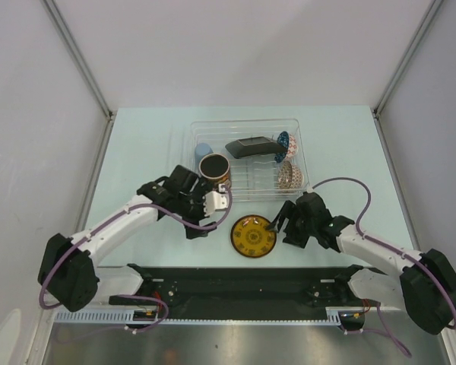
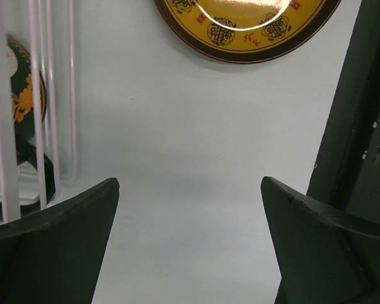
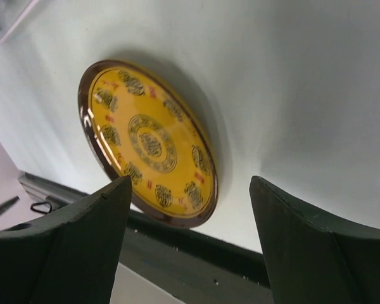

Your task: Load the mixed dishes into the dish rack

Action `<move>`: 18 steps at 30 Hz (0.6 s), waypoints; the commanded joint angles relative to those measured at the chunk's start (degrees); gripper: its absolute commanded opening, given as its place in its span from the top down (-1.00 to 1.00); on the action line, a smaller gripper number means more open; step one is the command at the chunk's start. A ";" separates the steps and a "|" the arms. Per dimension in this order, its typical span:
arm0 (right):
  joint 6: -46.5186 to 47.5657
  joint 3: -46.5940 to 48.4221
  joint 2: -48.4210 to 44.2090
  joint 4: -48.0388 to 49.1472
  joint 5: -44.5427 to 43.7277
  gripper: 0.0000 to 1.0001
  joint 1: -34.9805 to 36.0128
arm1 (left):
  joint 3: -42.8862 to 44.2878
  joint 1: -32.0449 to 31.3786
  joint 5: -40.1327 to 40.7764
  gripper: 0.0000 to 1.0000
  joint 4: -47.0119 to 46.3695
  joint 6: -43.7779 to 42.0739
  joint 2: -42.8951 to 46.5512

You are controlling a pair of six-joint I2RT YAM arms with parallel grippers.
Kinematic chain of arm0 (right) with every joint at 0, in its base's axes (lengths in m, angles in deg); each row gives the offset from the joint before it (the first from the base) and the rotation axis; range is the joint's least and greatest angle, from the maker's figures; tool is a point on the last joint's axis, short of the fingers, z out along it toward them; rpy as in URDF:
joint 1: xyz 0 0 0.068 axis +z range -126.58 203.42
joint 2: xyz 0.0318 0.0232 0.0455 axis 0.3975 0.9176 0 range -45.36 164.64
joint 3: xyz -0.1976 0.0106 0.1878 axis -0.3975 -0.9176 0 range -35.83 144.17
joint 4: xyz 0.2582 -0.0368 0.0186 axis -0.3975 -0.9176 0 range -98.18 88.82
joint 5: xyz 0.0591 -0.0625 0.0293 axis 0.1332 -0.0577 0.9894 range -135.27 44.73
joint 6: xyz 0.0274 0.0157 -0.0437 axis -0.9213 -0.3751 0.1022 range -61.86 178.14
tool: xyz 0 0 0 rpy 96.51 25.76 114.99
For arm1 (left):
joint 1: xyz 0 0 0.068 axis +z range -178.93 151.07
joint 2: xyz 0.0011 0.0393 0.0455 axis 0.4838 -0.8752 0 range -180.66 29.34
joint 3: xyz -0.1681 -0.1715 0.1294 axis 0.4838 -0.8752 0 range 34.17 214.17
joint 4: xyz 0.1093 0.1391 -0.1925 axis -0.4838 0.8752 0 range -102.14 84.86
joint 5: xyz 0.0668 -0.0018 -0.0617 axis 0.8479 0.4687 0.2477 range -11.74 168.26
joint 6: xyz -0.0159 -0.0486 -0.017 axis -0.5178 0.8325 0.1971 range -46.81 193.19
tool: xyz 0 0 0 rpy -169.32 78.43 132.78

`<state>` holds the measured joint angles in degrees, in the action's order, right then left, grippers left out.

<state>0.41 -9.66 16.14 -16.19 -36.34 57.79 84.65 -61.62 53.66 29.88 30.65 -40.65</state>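
The yellow saucer (image 1: 253,236) lies flat on the table in front of the clear dish rack (image 1: 251,184). In the rack stand the pale blue cup (image 1: 203,150), the dark floral mug (image 1: 213,168), the black square plate (image 1: 251,146), the blue patterned bowl (image 1: 283,144) and the brownish bowl (image 1: 288,175). My left gripper (image 1: 220,201) is open and empty just left of the saucer (image 2: 247,28), beside the rack's near wall (image 2: 38,95). My right gripper (image 1: 277,222) is open and empty at the saucer's right edge (image 3: 149,142).
The black base rail (image 1: 243,285) runs along the table's near edge, close in front of the saucer. The rack's front left corner and the mug (image 2: 22,107) are close to the left gripper (image 2: 190,209). White walls enclose the table.
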 commanded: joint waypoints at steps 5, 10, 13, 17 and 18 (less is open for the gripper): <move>-6.07 -2.09 6.35 11.48 -2.69 -0.42 0.87 | -1.87 -7.12 5.61 -0.98 -9.31 -0.61 -7.96; -6.07 -2.18 7.85 12.72 -1.89 -0.25 0.87 | -1.17 -12.39 10.69 -0.97 -10.47 5.71 -14.55; -6.34 -2.44 7.50 12.72 -2.25 -0.20 0.87 | -0.03 -12.84 10.89 -0.98 -10.38 6.60 -17.62; -6.43 -2.53 8.20 13.51 -1.72 -0.17 0.87 | 1.81 -12.84 9.76 -0.98 -13.36 8.44 -20.79; -6.51 -2.53 8.20 13.68 -1.46 -0.15 0.87 | 2.95 -12.93 9.49 -0.97 -14.15 9.31 -21.66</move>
<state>-5.27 -11.84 23.77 -5.08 -37.30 58.25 83.54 -74.32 63.30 19.80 36.35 -60.26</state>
